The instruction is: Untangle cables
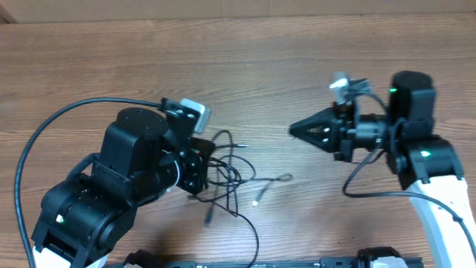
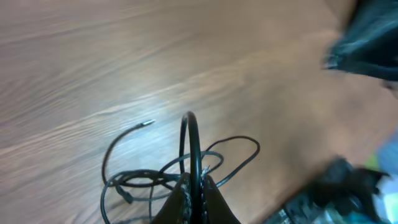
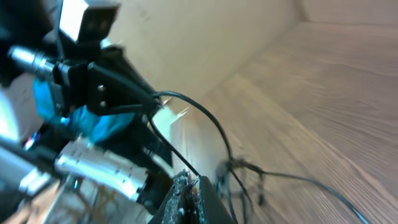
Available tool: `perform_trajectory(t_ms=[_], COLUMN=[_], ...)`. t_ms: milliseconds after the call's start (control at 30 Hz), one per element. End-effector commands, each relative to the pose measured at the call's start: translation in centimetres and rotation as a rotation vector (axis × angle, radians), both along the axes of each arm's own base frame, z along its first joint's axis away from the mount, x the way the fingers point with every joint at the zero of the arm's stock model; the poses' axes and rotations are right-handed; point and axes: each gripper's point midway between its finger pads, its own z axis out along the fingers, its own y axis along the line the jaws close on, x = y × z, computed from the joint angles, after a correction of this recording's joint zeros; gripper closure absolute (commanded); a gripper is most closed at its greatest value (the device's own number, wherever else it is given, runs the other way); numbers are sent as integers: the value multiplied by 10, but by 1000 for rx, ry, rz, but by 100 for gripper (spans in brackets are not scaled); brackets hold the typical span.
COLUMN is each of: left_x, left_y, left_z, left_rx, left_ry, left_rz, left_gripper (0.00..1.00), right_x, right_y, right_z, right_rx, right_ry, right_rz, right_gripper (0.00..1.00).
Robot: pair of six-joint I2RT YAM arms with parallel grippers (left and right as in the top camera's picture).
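The cables [image 1: 225, 170] hang in a dark tangle of thin black cords above the wood just right of my left gripper [image 1: 199, 170]. A thin strand runs out right to a small loop [image 1: 285, 177], and a silver-tipped plug [image 1: 257, 201] hangs in front. In the left wrist view my left gripper [image 2: 198, 188] is shut on a cord that arches up as a loop [image 2: 189, 124], with the rest of the tangle [image 2: 152, 178] beneath. My right gripper [image 1: 292, 129] is shut, points left, and stays apart from the tangle. In the right wrist view [image 3: 193, 183] the cords [image 3: 239, 168] hang beyond its tips.
The left arm's thick black cable [image 1: 44, 134] arcs over the table's left side. A dark rail [image 1: 260, 262] runs along the front edge. Bare wooden tabletop [image 1: 245, 59] stretches behind both arms.
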Motion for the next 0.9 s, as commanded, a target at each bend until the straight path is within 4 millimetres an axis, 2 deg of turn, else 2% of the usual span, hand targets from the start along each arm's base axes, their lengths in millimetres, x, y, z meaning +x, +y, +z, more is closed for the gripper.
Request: perform_trajectory(t_ms=[0, 100, 167, 233, 333, 433, 500, 600, 733, 867], left_x=[5, -5, -17, -23, -24, -24, -24, -24, -24, -24], left_y=[9, -12, -29, -35, -35, -35, -35, -35, -35, -35], left_z=[13, 23, 31, 34, 33, 33, 33, 33, 33, 33], left_rx=[-42, -103, -137, -148, -147, -148, -148, -148, -147, -146], left_ry=[-29, -47, -77, -93, -89, -89, -89, -89, -87, -88], left_rz=[97, -51, -197, -267, -267, -267, -267, -267, -266, -266], left_gripper=[95, 96, 96, 96, 96, 96, 96, 96, 96, 96], right_x=[2, 5, 8, 7, -3, -9, -11, -14, -14, -9], right_y=[-10, -8, -4, 3, 22, 41, 51, 62, 68, 65], right_z=[8, -12, -33, -45, -51, -59, -72, -94, -108, -115], right_rx=[-4, -90, -198, -256, -285, -322, -385, -497, -592, -650], right_ry=[7, 10, -7, 3, -6, -32, -35, -33, -27, 0], right_rz=[-46, -92, -125, -127, -69, -22, -15, -26, -80, -158], right_gripper=[93, 82, 75, 67, 62, 66, 71, 73, 73, 79])
